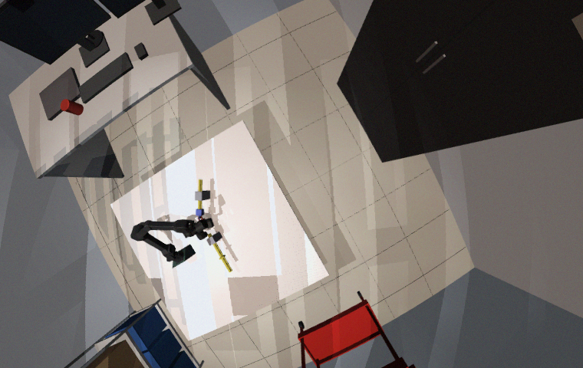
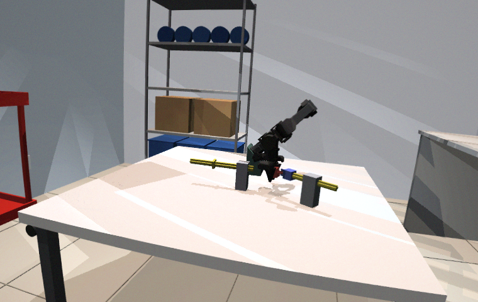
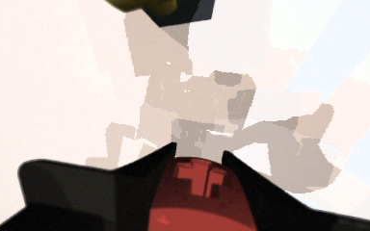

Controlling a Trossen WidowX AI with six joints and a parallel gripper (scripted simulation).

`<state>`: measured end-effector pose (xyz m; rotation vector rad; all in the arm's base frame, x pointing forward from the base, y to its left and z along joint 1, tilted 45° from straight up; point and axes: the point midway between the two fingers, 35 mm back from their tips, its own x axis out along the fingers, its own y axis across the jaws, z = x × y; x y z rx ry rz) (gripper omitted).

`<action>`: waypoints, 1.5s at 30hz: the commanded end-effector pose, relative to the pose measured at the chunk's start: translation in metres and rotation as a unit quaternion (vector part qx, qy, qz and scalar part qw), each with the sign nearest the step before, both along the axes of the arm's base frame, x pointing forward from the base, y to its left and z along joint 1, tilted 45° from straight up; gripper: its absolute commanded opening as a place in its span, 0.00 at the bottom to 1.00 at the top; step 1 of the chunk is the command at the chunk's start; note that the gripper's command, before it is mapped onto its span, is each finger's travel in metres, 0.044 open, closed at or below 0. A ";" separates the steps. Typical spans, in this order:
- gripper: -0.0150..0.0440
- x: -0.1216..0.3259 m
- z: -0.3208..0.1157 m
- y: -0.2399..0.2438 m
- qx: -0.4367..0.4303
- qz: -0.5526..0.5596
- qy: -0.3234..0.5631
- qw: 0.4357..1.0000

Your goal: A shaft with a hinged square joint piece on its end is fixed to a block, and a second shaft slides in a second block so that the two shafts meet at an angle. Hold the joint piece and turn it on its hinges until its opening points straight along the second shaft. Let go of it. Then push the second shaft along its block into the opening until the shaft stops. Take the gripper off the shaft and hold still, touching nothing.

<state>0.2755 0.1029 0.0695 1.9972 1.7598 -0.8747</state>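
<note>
My gripper (image 2: 270,177) (image 3: 198,151) is shut on the red joint piece (image 2: 277,172) (image 3: 201,218). The wrist view shows its cross-shaped opening between the fingertips; I cannot tell whether it lines up with the second shaft. A blue part (image 1: 199,212) (image 2: 289,174) joins the red piece to the first yellow shaft (image 1: 200,184) (image 2: 327,185), held in a grey block (image 1: 199,195) (image 2: 309,191). The second yellow shaft (image 1: 226,263) (image 2: 201,162) lies at an angle through another block (image 1: 212,239) (image 2: 241,176). Its inner end is mostly hidden by the arm in the top and exterior views.
The arm (image 1: 162,225) (image 2: 270,147) stands on the white table (image 1: 285,255) (image 2: 140,231) and reaches in between the two blocks. A small collar (image 2: 214,163) sits on the outer part of the second shaft. A yellow part and a dark block show at the top of the wrist view.
</note>
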 end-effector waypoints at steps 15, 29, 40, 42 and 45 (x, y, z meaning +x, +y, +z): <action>0.56 0.000 0.000 0.001 0.002 -0.001 0.001 1.000; 0.56 0.000 0.000 0.001 0.002 -0.001 0.001 1.000; 0.50 0.000 0.000 0.000 0.000 0.000 0.000 1.000; 0.41 0.000 0.000 0.000 0.000 0.000 0.000 1.000; 0.28 0.000 0.000 0.000 0.000 0.000 0.000 1.000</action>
